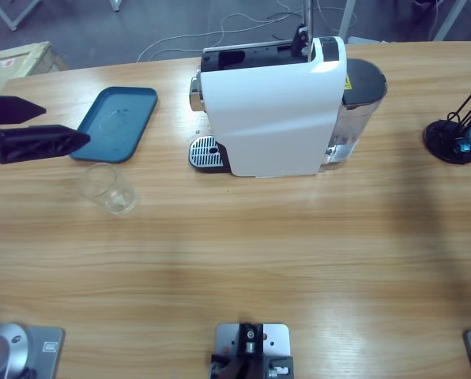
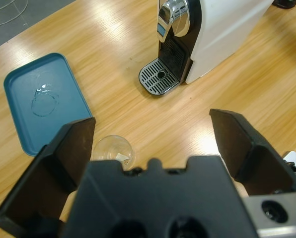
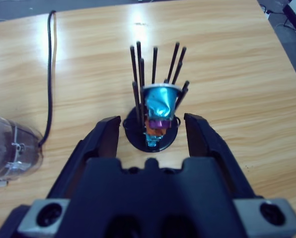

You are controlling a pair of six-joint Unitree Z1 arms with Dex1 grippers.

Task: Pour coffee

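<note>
Table (image 1: 243, 260): left gripper (image 2: 153, 144) body half hides glass (image 2: 115, 150).

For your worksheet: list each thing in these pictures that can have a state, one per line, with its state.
Glass tumbler: upright on the table, no coffee visible in it.
Blue tray: flat on the table, holding nothing.
Coffee machine: upright, drip grate bare.
Capsule rack: upright, holding capsules.
Left gripper: open, above the tumbler.
Right gripper: open, facing the rack.

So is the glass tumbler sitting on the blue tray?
No, the glass tumbler stands on the bare wooden table, just off the blue tray.
</note>
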